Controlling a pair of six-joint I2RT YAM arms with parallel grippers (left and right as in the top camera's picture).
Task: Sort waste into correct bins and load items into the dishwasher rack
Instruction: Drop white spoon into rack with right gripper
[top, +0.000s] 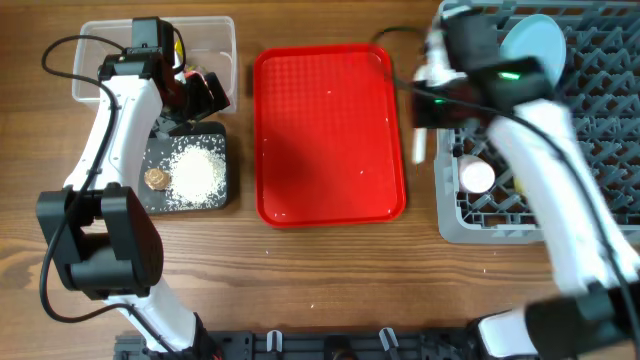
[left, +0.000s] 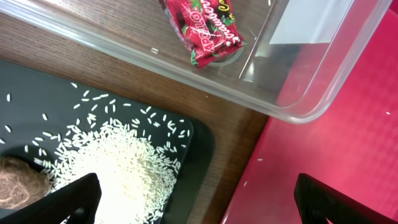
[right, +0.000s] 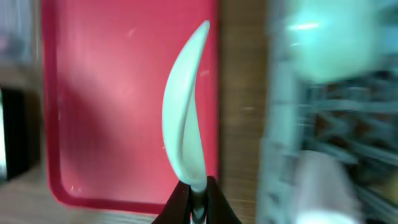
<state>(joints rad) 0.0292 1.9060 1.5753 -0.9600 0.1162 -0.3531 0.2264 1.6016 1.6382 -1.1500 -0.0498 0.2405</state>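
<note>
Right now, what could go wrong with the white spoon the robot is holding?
The right end effector pinches the spoon near its bowl, so it might twist or slip out.
It hangs near the bare table between the red tray and the dishwasher rack, so a drop could miss the rack.
The wrist view is blurred, hinting at quick motion; the spoon might bump the rack's wall.

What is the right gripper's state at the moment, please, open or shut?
Shut on the white spoon: the right gripper pinches its handle between both fingers in the wrist view.
</note>
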